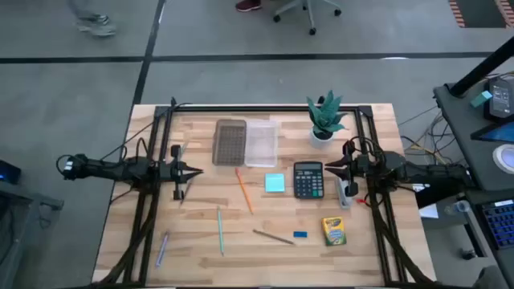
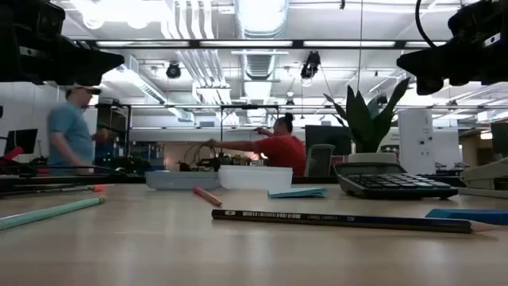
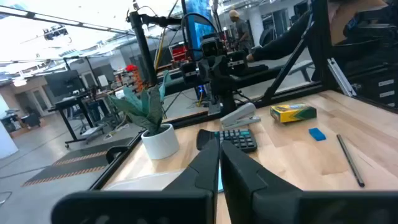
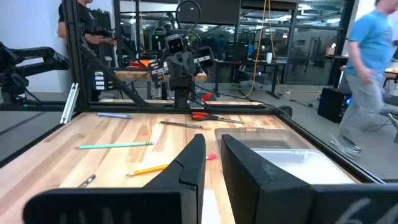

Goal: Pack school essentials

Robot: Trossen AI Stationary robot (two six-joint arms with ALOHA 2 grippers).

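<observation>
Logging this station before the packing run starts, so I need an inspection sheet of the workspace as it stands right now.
Surface: wooden table, things spread out.
Job's things: orange pencil, green pencil, grey pencil, blue pen, blue eraser, sticky pad, crayon box, scissors beneath the left gripper.
Clutter: potted plant, calculator, stapler.
Open box to pack into: brown tray, clear tray.
Grippers: left gripper shut, empty; right gripper shut, empty; both above the table.
Cables: along both arms.
Surroundings: two people behind the table.
</observation>
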